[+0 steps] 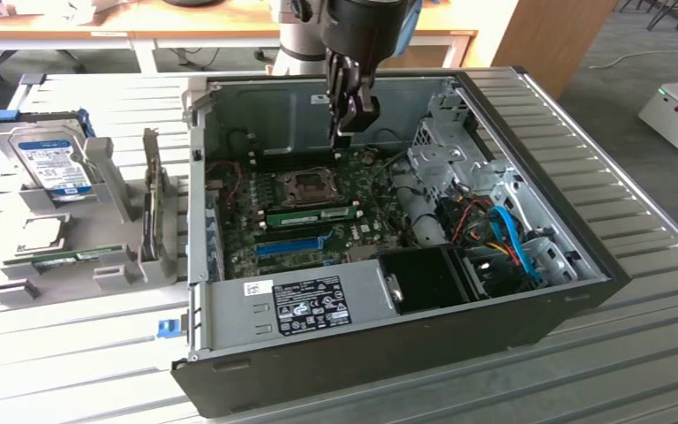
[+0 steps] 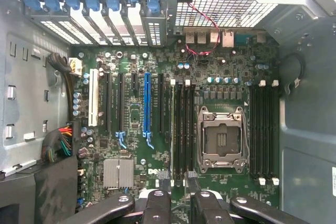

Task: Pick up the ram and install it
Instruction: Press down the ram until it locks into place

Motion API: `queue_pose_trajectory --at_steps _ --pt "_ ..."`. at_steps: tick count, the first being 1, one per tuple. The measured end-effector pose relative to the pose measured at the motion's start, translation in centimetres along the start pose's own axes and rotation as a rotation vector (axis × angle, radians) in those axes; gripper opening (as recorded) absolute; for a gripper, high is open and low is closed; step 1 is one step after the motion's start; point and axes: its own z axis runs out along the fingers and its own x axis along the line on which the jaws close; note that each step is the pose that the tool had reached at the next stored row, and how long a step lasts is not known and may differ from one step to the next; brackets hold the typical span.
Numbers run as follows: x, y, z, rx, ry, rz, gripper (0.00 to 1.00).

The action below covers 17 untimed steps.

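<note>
Ram (image 1: 312,215) (image 2: 172,129) sits on edge in a motherboard (image 1: 363,231) slot right beside the CPU socket (image 1: 312,185). We see the gripper (image 1: 345,134) (image 2: 178,188) hanging above, Ram at about its 7 o'clock in the exterior view, jaws spread apart, gripping nothing.

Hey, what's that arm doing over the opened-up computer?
A robot arm is working over an open computer case. Its gripper hangs open and empty above the motherboard, close to the processor socket. One green ram stick stands in a slot beside that socket. Another green stick lies in a gray holder on the exterior view's left, near a hard drive.
</note>
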Motion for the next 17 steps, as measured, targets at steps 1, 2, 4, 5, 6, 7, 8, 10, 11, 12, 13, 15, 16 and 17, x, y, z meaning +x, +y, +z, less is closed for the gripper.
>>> queue_pose_trajectory --at_steps 1,2,4,5,6,7,8,10,11,12,13,15,16,17 --pt "0.0 0.0 0.0 0.0 0.0001 0.0 0.25" --pt "0.0 0.0 0.0 0.0 0.0 0.0 0.25" --pt "0.0 0.0 0.0 0.0 0.0 0.0 0.25" --pt "0.0 0.0 0.0 0.0 0.0 0.0 0.25" --pt "0.0 0.0 0.0 0.0 0.0001 0.0 0.25" --pt "0.0 0.0 0.0 0.0 0.0 0.0 0.24" --pt "0.0 0.0 0.0 0.0 0.0 0.0 0.24" --pt "0.0 0.0 0.0 0.0 0.0 0.0 0.11" --pt "0.0 0.0 0.0 0.0 0.0 0.0 0.11" --pt "0.0 0.0 0.0 0.0 0.0 0.0 0.11" --pt "0.0 0.0 0.0 0.0 0.0 0.0 0.11" --pt "0.0 0.0 0.0 0.0 0.0001 0.0 0.11" --pt "0.0 0.0 0.0 0.0 0.0001 0.0 0.11" --pt "0.0 0.0 0.0 0.0 0.0 0.0 0.11"
